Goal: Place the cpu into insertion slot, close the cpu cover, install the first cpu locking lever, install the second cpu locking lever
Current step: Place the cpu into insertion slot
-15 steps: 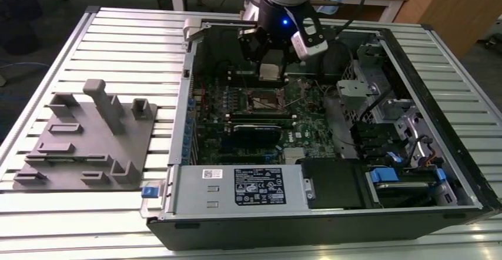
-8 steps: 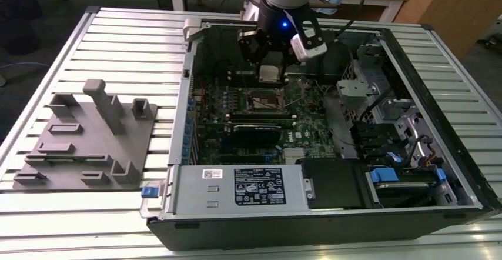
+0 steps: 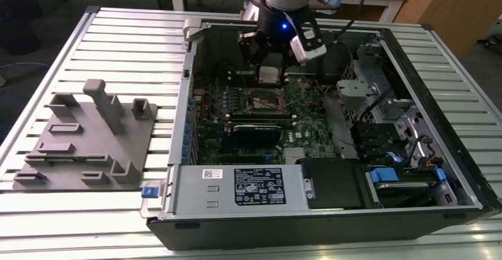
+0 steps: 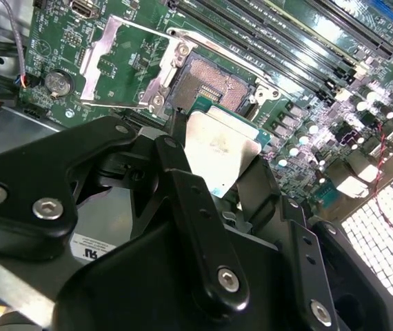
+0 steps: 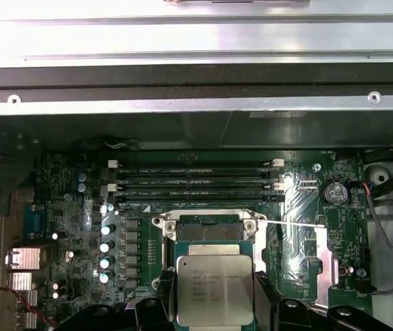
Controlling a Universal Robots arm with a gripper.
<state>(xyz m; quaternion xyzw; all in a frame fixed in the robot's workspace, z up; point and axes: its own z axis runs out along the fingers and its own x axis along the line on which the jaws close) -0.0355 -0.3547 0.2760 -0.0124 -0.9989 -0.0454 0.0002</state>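
**Exterior view and both wrist views: chip clamped just short of the open socket**

We see the gripper (image 3: 269, 72) reaching down into the open computer case (image 3: 314, 233). Its two black fingers are clamped on opposite edges of the chip (image 5: 216, 279). That grip leaves the metal top facing up and the underside bare, which we judge suits a flat drop.

The socket (image 5: 210, 231) sits near the middle of the green board (image 5: 65, 207). The chip hangs beside and above it, apart from it as far as we can tell. In the second wrist view it overlaps the socket's near rim.

The cover frame (image 4: 94, 62) is swung open to one side, so the socket's dark centre lies bare. A thin wire lever (image 5: 293, 223) likewise stands clear of the opening.

We judge the room tight. Long memory slots (image 5: 196, 181) run along the socket's far edge, and a row of capacitors (image 5: 105, 245) lines another. The case wall rises beyond them. The cover and lever steps are not yet done.
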